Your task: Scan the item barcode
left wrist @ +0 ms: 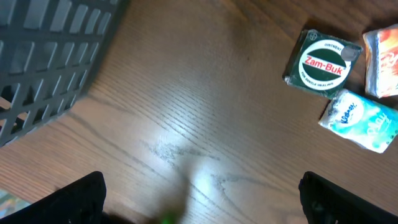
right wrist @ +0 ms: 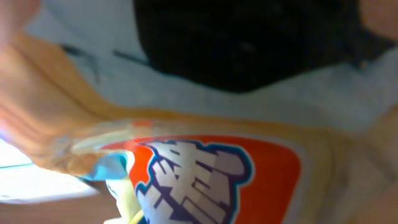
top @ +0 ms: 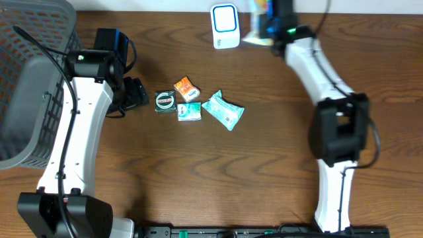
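Seen from overhead, my right gripper [top: 269,21] is at the table's far edge, just right of the white barcode scanner [top: 225,26]. It is shut on a yellow-orange snack packet [top: 254,37]. That packet [right wrist: 205,174] fills the right wrist view with its orange label, hiding the fingers. My left gripper [top: 137,94] stands open and empty over bare wood [left wrist: 202,186], left of the loose items. Its black fingertips [left wrist: 87,193] show at the bottom corners of the left wrist view.
A green Zam-Buk tin [top: 164,101] [left wrist: 322,64], an orange packet [top: 186,88] [left wrist: 384,53], a small tissue pack [top: 189,111] [left wrist: 360,118] and a teal wipes pack [top: 223,110] lie mid-table. A grey basket [top: 26,79] [left wrist: 50,56] stands at the left.
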Tool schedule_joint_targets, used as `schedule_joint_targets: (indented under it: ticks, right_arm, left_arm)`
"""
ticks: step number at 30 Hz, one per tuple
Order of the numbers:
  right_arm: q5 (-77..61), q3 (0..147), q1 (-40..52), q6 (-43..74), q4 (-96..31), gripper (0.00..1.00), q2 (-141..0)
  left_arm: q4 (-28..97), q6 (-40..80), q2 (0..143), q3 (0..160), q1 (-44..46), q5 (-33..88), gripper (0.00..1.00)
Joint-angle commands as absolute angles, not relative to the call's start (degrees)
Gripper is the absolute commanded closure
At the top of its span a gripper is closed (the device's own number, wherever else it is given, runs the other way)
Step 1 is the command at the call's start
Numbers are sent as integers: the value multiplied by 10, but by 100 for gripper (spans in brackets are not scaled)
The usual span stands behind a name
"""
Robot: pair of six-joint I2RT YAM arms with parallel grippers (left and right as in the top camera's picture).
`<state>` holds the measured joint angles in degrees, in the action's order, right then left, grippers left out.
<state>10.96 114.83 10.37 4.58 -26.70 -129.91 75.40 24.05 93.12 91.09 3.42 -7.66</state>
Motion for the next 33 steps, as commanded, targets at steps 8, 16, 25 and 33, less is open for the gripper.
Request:
schedule_joint_targets:
  ticks: [8,16,25,33]
  right_arm:
    - [159,1157,-61,-76,-433,83,-1258]
    - [140,1153,-156,34,-504,1,-1258]
    - [-143,1153,-151,34,-539,5,-1258]
    - [-436,1153,-73,34,-625,4,-1258]
  left_arm:
    - [756,245,935,910,32,-82,2]
    - [756,245,935,910,32,-82,3]
    - [756,245,935,910,32,-82,3]
    - [756,245,935,910,32,-82,3]
